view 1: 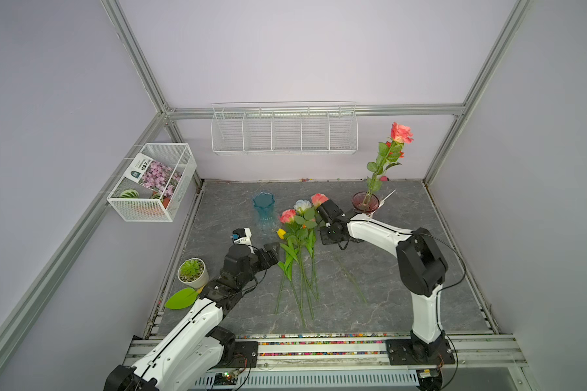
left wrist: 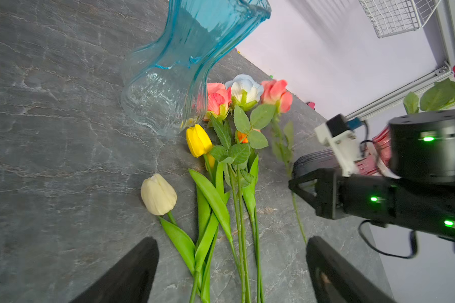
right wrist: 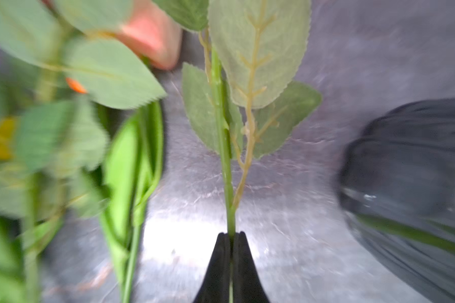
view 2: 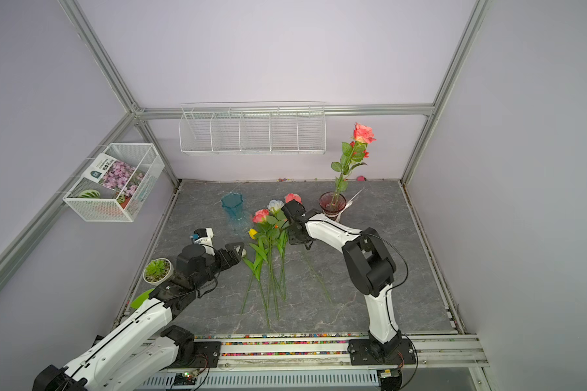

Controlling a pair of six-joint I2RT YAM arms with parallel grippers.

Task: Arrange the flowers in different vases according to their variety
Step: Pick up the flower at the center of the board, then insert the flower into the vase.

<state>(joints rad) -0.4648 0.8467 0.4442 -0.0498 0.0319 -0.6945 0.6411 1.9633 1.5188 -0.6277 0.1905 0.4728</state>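
Observation:
Several flowers lie in a bunch mid-table: a pink rose (view 1: 287, 215), a white-blue rose (view 1: 302, 205), a yellow tulip (view 1: 281, 233), a cream tulip (left wrist: 158, 194) and an orange tulip (left wrist: 241, 137) half hidden under leaves. Apart on their right is a coral-pink rose (view 1: 319, 199); my right gripper (right wrist: 230, 234) is shut on its stem (right wrist: 222, 136). My left gripper (left wrist: 231, 249) hangs open above the bunch's stems, holding nothing. The teal vase (view 1: 264, 206) stands empty behind the bunch. The maroon vase (view 1: 365, 203), back right, holds an upright coral rose (view 1: 401, 132) and a red one.
A succulent in a white pot (view 1: 193, 272) and a loose green leaf (view 1: 182, 298) sit by the left edge, close to my left arm. A wire basket (view 1: 170, 213) with a flower packet hangs on the left wall. A wire rack (view 1: 283, 149) hangs on the back wall.

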